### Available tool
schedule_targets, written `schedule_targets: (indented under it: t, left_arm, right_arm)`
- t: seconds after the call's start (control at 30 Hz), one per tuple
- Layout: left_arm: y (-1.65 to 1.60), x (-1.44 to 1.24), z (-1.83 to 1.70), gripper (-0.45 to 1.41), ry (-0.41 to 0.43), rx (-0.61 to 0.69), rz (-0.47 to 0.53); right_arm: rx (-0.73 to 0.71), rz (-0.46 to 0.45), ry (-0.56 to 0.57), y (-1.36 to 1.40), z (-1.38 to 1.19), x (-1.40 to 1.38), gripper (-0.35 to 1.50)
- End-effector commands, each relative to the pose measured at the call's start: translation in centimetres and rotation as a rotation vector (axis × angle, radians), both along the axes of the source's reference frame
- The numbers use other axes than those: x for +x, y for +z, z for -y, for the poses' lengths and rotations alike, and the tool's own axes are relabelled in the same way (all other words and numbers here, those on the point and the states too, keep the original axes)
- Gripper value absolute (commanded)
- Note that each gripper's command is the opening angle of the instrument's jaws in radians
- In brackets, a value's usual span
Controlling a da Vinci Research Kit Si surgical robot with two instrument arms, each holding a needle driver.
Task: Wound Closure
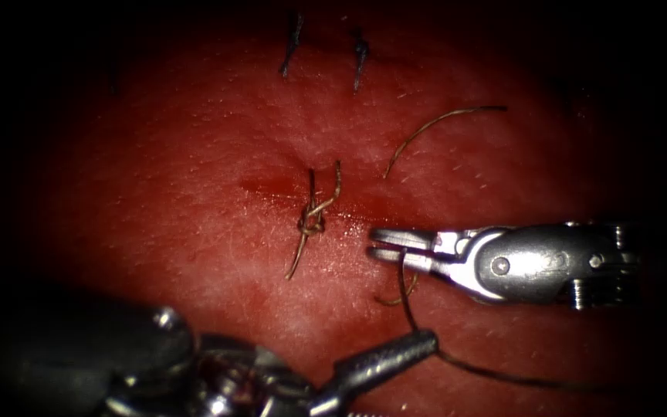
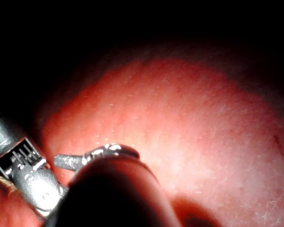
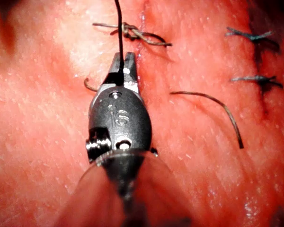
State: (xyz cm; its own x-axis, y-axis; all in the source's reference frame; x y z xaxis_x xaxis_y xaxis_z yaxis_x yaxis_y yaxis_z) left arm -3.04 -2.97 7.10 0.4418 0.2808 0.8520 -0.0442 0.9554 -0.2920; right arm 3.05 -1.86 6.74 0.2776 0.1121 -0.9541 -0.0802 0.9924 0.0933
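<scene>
The right tool enters the endoscope view from the right with its shaft and wrist lying nearly level, the jaws pointing left and ending just right of the knot tied over the cut. Its jaws stand slightly parted, and a dark thread runs through the gap between them; whether the jaws actually grip this thread cannot be told. In the right wrist view the same tool points toward the knot, with the dark thread rising straight from between the jaws. The left tool comes up from the lower left of the endoscope view, angled up and to the right, its jaws closed on the dark thread below the right tool; from there the thread trails away to the right across the tissue. A thin curved piece, possibly the needle, lies on the tissue just beneath the right tool's jaws, right of the knot; its identity is uncertain. A loose cut end of thread curves across the tissue above the right tool. Two dark earlier stitches sit at the far edge of the tissue. Red fluid lines the cut left of the knot.
</scene>
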Motion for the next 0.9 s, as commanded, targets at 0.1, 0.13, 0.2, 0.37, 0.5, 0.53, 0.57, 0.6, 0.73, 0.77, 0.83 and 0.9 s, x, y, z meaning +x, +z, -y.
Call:
schedule_targets:
  t: [0.1,0.13,0.2,0.37,0.5,0.53,0.57,0.6,0.73,0.77,0.83,0.9]
  left_arm:
    - [-0.01,-0.02,-0.04,0.51,-0.051,-0.012,0.018]
    - [-0.02,-0.01,-0.06,0.51,-0.068,-0.016,0.030]
    - [-0.03,-0.01,-0.09,0.49,-0.082,-0.024,0.037]
    - [-0.01,-0.13,-0.13,0.47,-0.143,-0.045,0.022]
    - [0.00,-0.25,-0.35,0.52,-0.332,0.111,-0.035]
    - [-0.01,-0.24,-0.41,0.57,-0.377,0.171,-0.030]
    - [-0.01,-0.24,-0.48,0.61,-0.402,0.212,-0.021]
    - [-0.04,-0.19,-0.61,0.69,-0.457,0.286,0.004]
    - [-0.14,-0.07,-0.86,1.06,-0.572,0.386,0.061]
    - [-0.17,-0.05,-0.91,1.06,-0.602,0.410,0.081]
    - [-0.26,0.00,-1.07,1.08,-0.620,0.506,0.153]
    - [-0.28,-0.03,-1.18,1.10,-0.622,0.572,0.189]
  right_arm:
    - [0.054,0.029,0.026,0.23,-0.12,-0.04,-0.35]
    - [0.071,0.037,0.032,0.28,-0.16,-0.05,-0.35]
    - [0.093,0.042,0.040,0.35,-0.21,-0.05,-0.35]
    - [0.111,0.056,0.040,0.45,-0.22,0.00,-0.35]
    - [0.106,0.057,0.041,0.44,-0.12,0.05,-0.35]
    - [0.105,0.057,0.041,0.44,-0.11,0.06,-0.35]
    - [0.104,0.057,0.041,0.44,-0.09,0.06,-0.35]
    - [0.102,0.058,0.041,0.43,-0.06,0.07,-0.35]
    - [0.102,0.058,0.041,0.43,-0.04,0.07,-0.35]
    - [0.102,0.058,0.041,0.43,-0.04,0.08,-0.35]
    - [0.101,0.059,0.042,0.43,-0.04,0.09,-0.35]
    - [0.101,0.059,0.043,0.42,-0.03,0.10,-0.35]
